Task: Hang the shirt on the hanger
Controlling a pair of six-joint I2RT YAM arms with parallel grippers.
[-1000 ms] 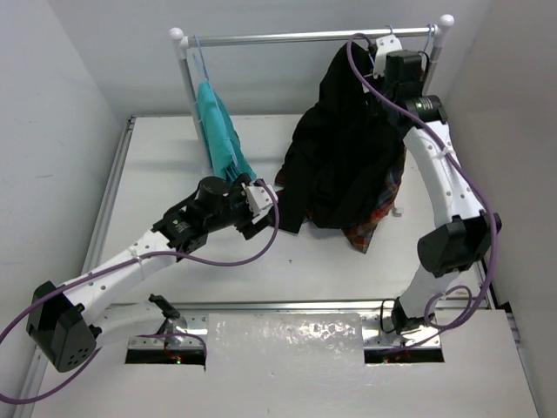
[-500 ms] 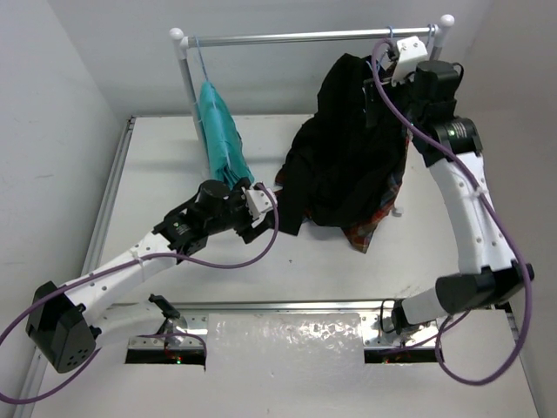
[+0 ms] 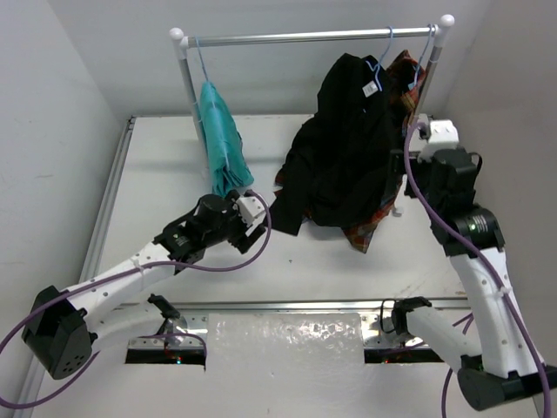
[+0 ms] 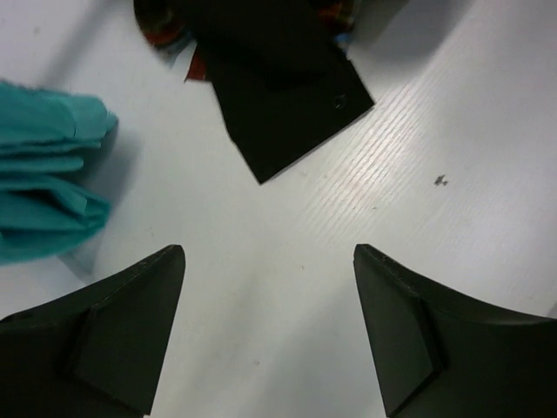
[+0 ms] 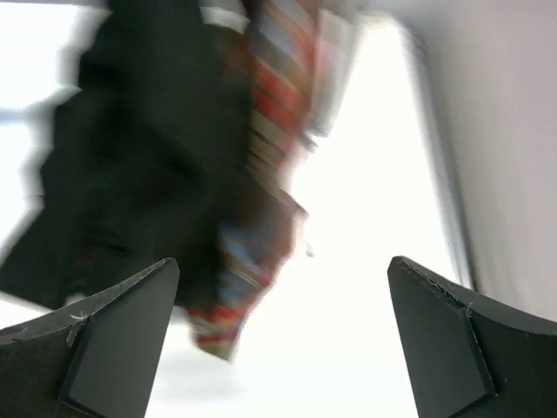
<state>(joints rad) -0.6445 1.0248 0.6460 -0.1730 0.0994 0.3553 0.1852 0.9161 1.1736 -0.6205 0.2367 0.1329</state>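
Note:
The black shirt (image 3: 341, 152) hangs from the rail on the pale-blue hanger (image 3: 374, 80), its hem and one sleeve resting on the table. My right gripper (image 3: 406, 164) is open and empty just right of the shirt, clear of it. In the blurred right wrist view the shirt (image 5: 144, 148) is ahead and to the left of the wide-apart fingers (image 5: 283, 340). My left gripper (image 3: 259, 214) sits low over the table, open, a little short of the shirt's sleeve cuff (image 4: 283, 104). Only bare table shows between its fingertips (image 4: 270, 335).
A red-orange plaid shirt (image 3: 371, 228) hangs behind the black one, its tail showing below. A teal garment (image 3: 219, 144) hangs at the left end of the silver rail (image 3: 296, 37) and appears again (image 4: 43, 187) left of my left gripper. The right wall (image 5: 513, 131) is close.
My right gripper has opened, let go at the rail and dropped back toward the near side, beside the shirt. The shirt stays hanging. The left arm has shifted slightly back.

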